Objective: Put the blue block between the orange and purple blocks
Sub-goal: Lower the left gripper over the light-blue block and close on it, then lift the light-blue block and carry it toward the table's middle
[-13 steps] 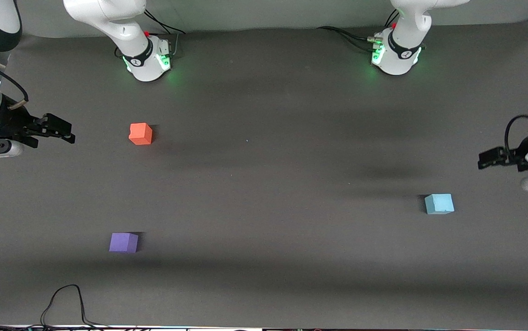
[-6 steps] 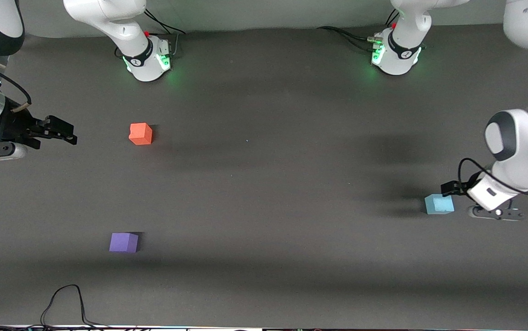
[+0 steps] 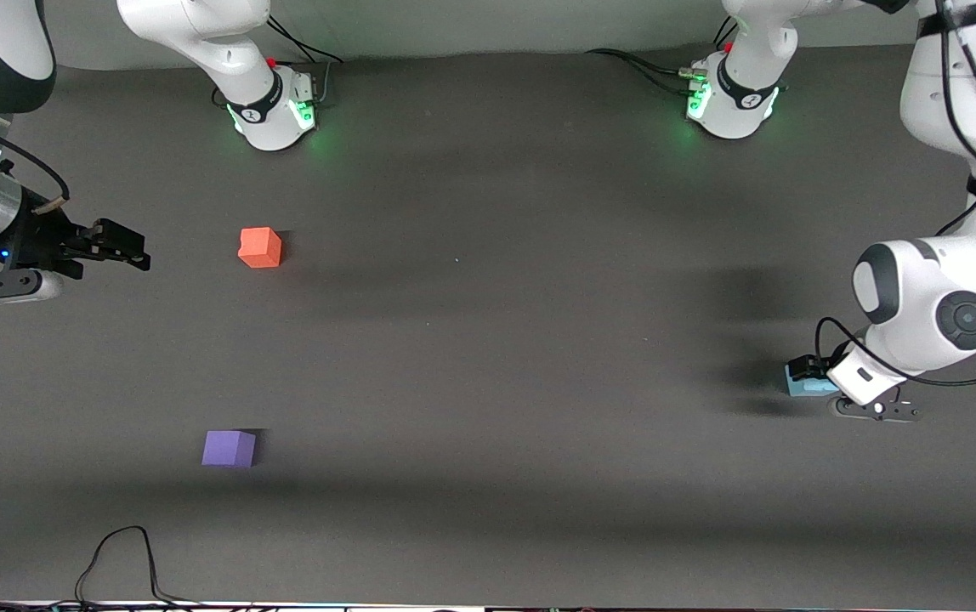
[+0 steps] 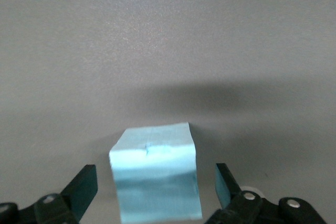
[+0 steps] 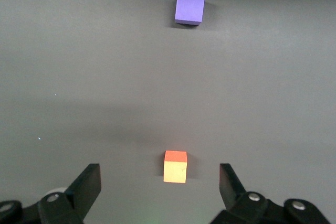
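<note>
The blue block sits on the dark table toward the left arm's end. My left gripper is down around it and open. In the left wrist view the blue block stands between the fingers with a gap on each side. The orange block and the purple block lie toward the right arm's end, with the purple one nearer the front camera. My right gripper is open and empty, high above the table. The right wrist view shows the orange block and the purple block.
The two arm bases stand along the edge farthest from the front camera. A black cable loops on the table's front edge, nearer the front camera than the purple block.
My left arm has swung in from the table's end and come down, so its open fingers now straddle the blue block. My right gripper has drifted slightly toward the orange block.
</note>
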{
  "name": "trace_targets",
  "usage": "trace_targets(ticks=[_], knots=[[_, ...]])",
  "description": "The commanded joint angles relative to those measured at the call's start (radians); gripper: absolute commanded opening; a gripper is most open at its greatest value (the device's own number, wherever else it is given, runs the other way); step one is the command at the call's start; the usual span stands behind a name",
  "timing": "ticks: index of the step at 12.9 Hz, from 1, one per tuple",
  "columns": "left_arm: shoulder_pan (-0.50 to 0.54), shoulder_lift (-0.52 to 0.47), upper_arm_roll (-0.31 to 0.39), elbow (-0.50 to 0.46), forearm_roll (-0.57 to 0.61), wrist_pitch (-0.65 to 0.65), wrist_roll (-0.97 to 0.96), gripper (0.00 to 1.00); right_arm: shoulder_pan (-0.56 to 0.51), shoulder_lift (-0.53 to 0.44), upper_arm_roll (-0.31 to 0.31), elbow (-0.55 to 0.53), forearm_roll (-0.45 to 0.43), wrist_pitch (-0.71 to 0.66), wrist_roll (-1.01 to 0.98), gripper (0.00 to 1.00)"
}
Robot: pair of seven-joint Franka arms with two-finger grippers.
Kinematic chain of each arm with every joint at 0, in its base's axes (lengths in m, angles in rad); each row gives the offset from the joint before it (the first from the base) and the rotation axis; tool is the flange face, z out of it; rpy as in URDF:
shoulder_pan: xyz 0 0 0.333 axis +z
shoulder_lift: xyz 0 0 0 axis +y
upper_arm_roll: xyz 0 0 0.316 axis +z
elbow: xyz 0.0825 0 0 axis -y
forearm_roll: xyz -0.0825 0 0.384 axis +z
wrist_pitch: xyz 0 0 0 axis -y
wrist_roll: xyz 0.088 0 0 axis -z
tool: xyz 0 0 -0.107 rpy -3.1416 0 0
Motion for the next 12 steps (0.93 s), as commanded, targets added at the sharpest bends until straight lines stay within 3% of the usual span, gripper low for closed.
trace_targets(ticks=[1, 2, 3, 4, 5, 9, 12], knots=[[0.001, 0.036, 0.002, 0.001, 0.003, 0.030, 0.014, 1.00, 0.011, 0.007, -0.008, 0.010, 0.006, 0.001, -0.015, 1.00], [0.000, 0.037, 0.002, 0.001, 0.003, 0.022, 0.011, 1.00, 0.011, 0.007, -0.008, 0.008, 0.006, 0.001, -0.015, 1.00], [0.000, 0.039, 0.002, 0.001, 0.003, 0.019, 0.005, 0.80, 0.011, 0.007, -0.008, 0.008, 0.007, 0.001, -0.015, 1.00], [0.001, 0.039, 0.002, 0.001, 0.001, 0.018, 0.005, 0.52, 0.012, 0.007, -0.006, 0.008, 0.006, 0.001, -0.012, 1.00], [0.001, 0.039, 0.002, 0.002, 0.001, 0.015, 0.000, 0.39, 0.014, 0.008, -0.006, 0.008, 0.006, 0.002, -0.008, 1.00], [0.003, 0.014, 0.004, 0.033, 0.001, -0.023, 0.001, 0.38, 0.014, 0.007, -0.006, 0.007, 0.007, 0.002, -0.008, 1.00], [0.005, -0.073, 0.005, 0.170, 0.001, -0.294, 0.003, 0.38, 0.015, 0.008, -0.006, 0.007, 0.006, 0.002, -0.008, 1.00]])
